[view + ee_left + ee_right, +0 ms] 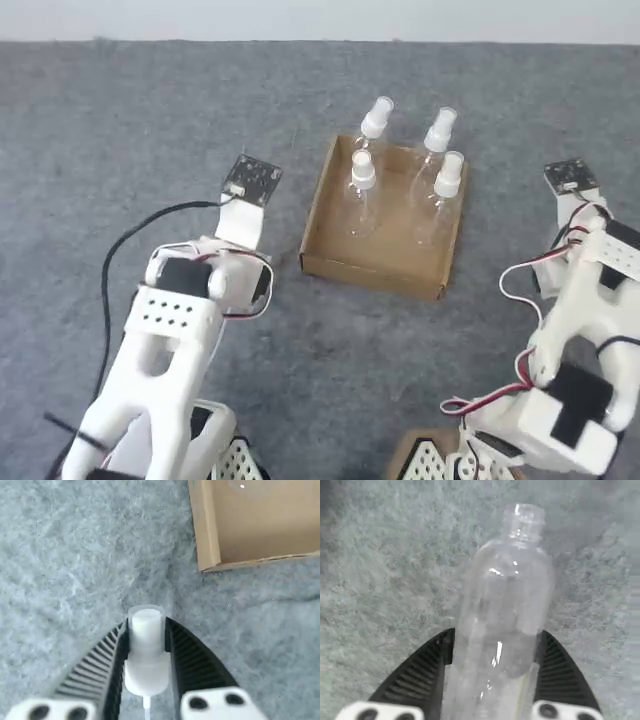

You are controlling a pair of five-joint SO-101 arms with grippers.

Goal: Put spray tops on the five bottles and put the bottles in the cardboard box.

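From above, the cardboard box (pixel 375 272) sits on the grey carpet (pixel 120 120) between the two arms, and four clear bottles (pixel 362 205) stand inside it, each capped with a white spray top (pixel 363 170). In the left wrist view, the left gripper (pixel 145 626) is clenched on a loose spray top (pixel 146 665) above the carpet, near a corner of the box. In the right wrist view, the right gripper (pixel 496 634) is opening around the body of an uncapped bottle (pixel 505 590), with its threaded neck bare and open over the carpet.
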